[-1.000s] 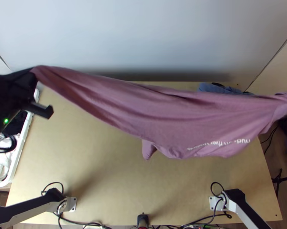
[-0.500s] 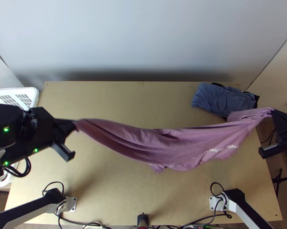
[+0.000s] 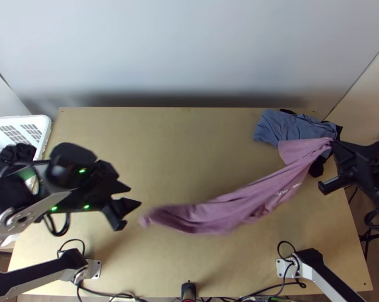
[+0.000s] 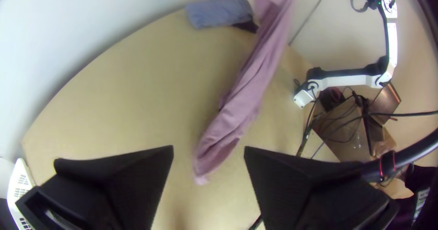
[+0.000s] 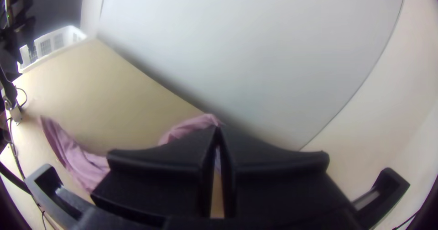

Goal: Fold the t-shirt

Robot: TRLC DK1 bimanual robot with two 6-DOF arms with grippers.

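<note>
The pink t-shirt hangs as a long, bunched strip from my right gripper, its far end low over the table's middle left. In the right wrist view the fingers of my right gripper are together on a corner of the t-shirt. My left gripper is just left of the loose end, open with nothing held. The left wrist view shows wide space between the fingertips of my left gripper, with the t-shirt beyond, apart from them.
A folded blue cloth lies at the table's back right corner, partly under the t-shirt's raised end, with black cloth beside it. A white basket holding dark cloth stands past the left edge. Light wooden table surface stretches between.
The left gripper has let go of the t-shirt and moved nearer and rightward; that end has dropped and swung right. The right gripper has come inward from the right edge with its end.
</note>
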